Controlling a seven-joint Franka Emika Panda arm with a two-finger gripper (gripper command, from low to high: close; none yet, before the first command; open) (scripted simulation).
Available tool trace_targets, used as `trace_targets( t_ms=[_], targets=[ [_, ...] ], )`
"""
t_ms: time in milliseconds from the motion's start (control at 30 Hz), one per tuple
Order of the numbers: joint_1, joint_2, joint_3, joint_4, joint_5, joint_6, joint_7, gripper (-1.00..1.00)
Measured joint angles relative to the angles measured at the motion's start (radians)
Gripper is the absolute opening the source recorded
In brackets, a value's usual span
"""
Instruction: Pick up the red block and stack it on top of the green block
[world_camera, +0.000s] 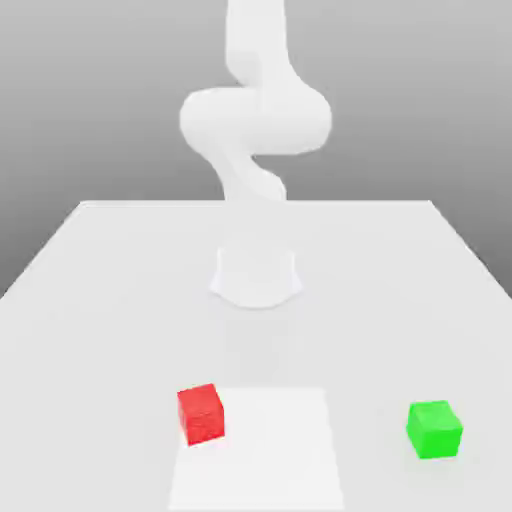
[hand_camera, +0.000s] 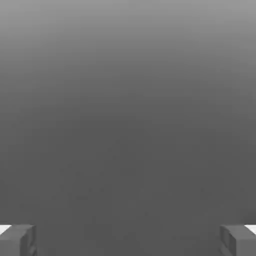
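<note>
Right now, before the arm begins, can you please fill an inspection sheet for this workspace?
Surface: flat white table, with a paler square patch near the front edge.
Job's things: small bright red cube on the patch's corner, on the exterior view's left; small bright green cube on the exterior view's right, apart from it, not stacked.
Clutter: nothing seen.
Grippers: gripper open, fingers wide apart, holding nothing.
Cables: nothing seen.
Surroundings: plain grey backdrop; white arm behind the cubes.
</note>
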Motion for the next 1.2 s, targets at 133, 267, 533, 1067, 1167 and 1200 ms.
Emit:
trace_targets(
  t_ms=[133, 267, 533, 1067, 1167, 1200],
  targets=[
    [-0.007, 0.08, 0.01, -0.039, -0.1, 0.035, -0.113, 0.0],
    [-0.011, 0.161, 0.003, -0.075, -0.185, 0.064, -0.229, 0.0],
    [-0.01, 0.323, -0.048, -0.147, -0.313, 0.122, -0.493, 0.0],
    [0.021, 0.61, -0.216, -0.304, -0.325, 0.288, -1.196, 0.0],
    [0.031, 0.653, -0.241, -0.337, -0.279, 0.329, -1.363, 0.0],
    [0.033, 0.667, -0.248, -0.348, -0.259, 0.342, -1.422, 0.0]
  ],
)
